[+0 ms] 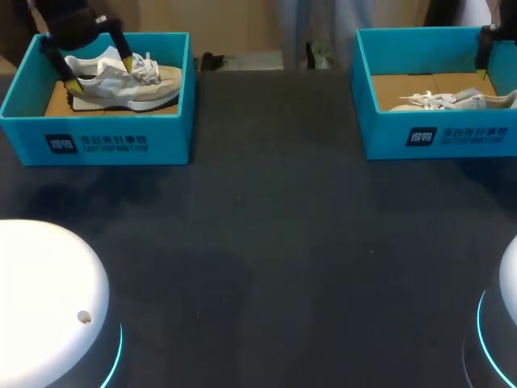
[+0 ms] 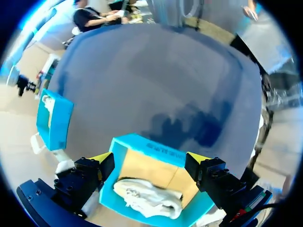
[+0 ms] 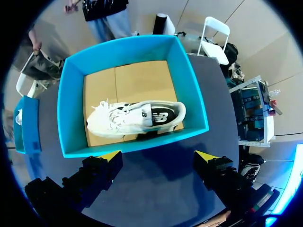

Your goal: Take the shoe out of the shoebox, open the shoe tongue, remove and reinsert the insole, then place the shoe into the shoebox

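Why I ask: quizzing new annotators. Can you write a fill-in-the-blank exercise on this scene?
1. The table holds ___ blue shoeboxes.
2. The shoe in the left shoebox is mostly ___.
3. The left end effector hangs over that shoe, fingers ___.
4. The right end effector hangs over the right shoebox, fingers also ___.
Missing words: two; white; open; open.

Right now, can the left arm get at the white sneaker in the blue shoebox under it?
Probably yes: the left gripper hangs open above the lidless blue shoebox, the white sneaker lies between its fingers, nothing covers it.
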Motion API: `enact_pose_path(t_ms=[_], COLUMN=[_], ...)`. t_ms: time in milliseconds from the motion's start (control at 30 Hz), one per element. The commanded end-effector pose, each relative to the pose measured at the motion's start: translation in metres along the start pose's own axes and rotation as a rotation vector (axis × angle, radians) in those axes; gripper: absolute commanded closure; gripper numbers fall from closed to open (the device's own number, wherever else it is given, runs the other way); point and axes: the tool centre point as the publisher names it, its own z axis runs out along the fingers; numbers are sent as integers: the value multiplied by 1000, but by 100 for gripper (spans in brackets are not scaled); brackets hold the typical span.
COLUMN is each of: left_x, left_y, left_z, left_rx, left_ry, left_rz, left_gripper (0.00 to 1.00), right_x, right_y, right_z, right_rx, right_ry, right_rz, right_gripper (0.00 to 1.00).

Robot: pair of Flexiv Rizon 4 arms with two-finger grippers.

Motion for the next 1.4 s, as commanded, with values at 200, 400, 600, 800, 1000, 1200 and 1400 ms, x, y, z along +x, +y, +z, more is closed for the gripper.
enact_pose_path(t_ms=[200, 400, 600, 800, 1000, 1200, 1400], left_x=[13, 30, 50, 65, 83, 95, 98], left_y=[45, 68, 100, 134, 167, 196, 221], left_z=[10, 17, 28, 33, 41, 50, 58], left_rx=[-62, -93, -123, -160, -174, -183, -238], left_ry=[38, 66, 103, 141, 202, 234, 279], left_rz=[126, 196, 235, 259, 312, 331, 301], left_gripper=[0, 0, 0, 0, 0, 0, 0], right_x=[0, 0, 0, 0, 0, 0, 0], right_y=[-1, -1, -1, -1, -1, -1, -1], right_z=[0, 0, 0, 0, 0, 0, 0], right_rx=[-2, -2, -2, -2, -2, -2, -2], right_ry=[1, 1, 1, 1, 1, 1, 1], right_rz=[1, 1, 1, 1, 1, 1, 1], right_gripper=[0, 0, 0, 0, 0, 0, 0])
